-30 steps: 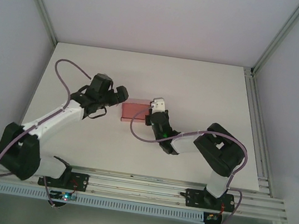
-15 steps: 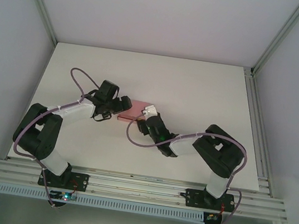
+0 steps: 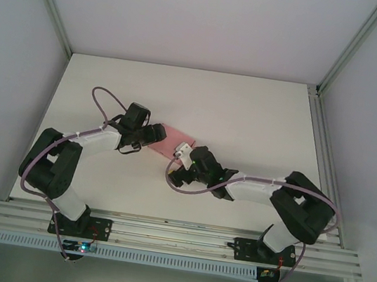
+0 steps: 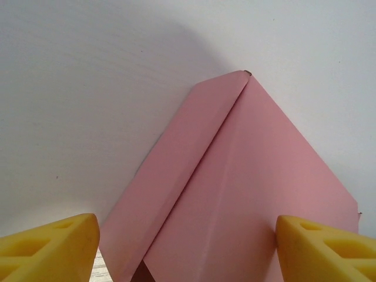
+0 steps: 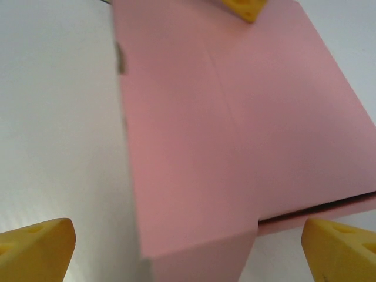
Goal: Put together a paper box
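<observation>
Plain pink paper box [image 3: 169, 140], white table [image 3: 249, 115], yellow jaws, black-and-white arms [image 3: 96, 139], cables [image 3: 100, 94] seemingly mauve

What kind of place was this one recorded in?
Probably a lab robot cell, not a home or factory floor: a white table enclosed by plain grey panels and aluminium rail, with the left arm and right arm bolted at its near edge and a pink paper box between them.

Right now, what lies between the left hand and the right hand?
The paper box, resting on the table, lies between the left hand and the right hand; the top view shows it.
</observation>
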